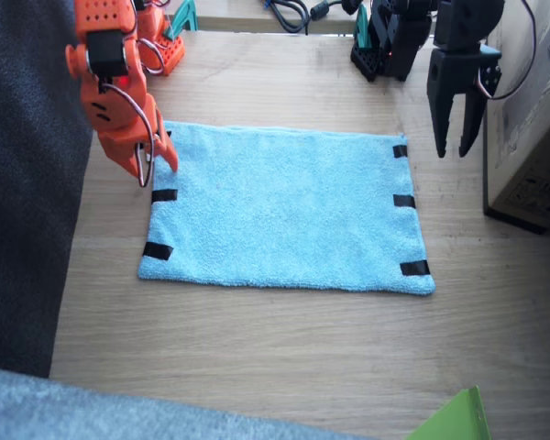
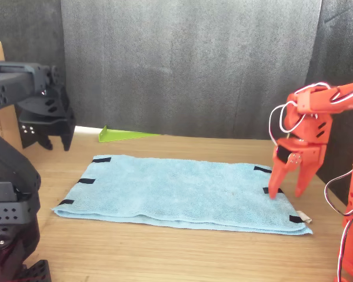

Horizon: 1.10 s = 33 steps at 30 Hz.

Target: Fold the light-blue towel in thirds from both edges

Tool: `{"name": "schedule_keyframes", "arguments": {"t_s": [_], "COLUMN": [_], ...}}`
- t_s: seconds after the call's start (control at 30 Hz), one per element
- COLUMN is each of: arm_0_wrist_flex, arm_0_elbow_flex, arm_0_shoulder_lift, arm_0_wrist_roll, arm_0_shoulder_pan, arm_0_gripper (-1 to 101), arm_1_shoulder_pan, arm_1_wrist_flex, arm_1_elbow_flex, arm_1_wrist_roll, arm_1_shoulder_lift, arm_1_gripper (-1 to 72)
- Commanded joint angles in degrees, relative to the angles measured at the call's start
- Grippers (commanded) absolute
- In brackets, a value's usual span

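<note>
The light-blue towel (image 1: 284, 206) (image 2: 176, 191) lies spread flat on the wooden table. Short black tape strips mark its two short edges (image 1: 163, 195) (image 1: 404, 200). A small white tag (image 2: 306, 218) sticks out at one corner. My orange right gripper (image 1: 158, 170) (image 2: 288, 191) is open, its fingertips pointing down at the far end of one taped edge, just above or touching the cloth. My black left gripper (image 1: 454, 147) (image 2: 54, 144) hangs open beside the far corner of the other edge, clear of the towel and holding nothing.
A cardboard box (image 1: 532, 119) stands close to the left arm. A bright green sheet (image 1: 454, 420) (image 2: 126, 135) pokes in at the table's edge. Dark fabric (image 1: 23, 183) drops off beside the right arm, and grey-blue fabric (image 1: 119, 412) lies along the front. Cables (image 1: 289, 11) lie at the back.
</note>
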Motion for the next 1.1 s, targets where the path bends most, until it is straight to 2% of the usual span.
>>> {"name": "schedule_keyframes", "arguments": {"t_s": [0.0,0.5,0.9,1.07], "arm_0_wrist_flex": [0.0,-0.7,-2.2,-3.2], "arm_0_elbow_flex": [1.0,3.9,0.5,-0.1], "arm_0_shoulder_lift": [2.4,3.4,-9.7,-13.8], "arm_0_wrist_roll": [1.0,1.9,1.9,2.2], "arm_0_shoulder_pan": [0.0,-0.4,-9.0,-8.6], "arm_0_gripper": [19,20,25,27], "arm_1_shoulder_pan": [1.0,1.2,1.6,1.6], "arm_1_wrist_flex": [-0.6,-3.0,-3.0,-3.0], "arm_1_elbow_flex": [-0.4,-0.4,-0.4,-0.4], "arm_1_wrist_roll": [0.5,0.7,0.7,0.5], "arm_1_shoulder_lift": [0.4,-5.0,-5.1,-5.1], "arm_1_gripper": [32.4,32.7,33.2,33.3]}}
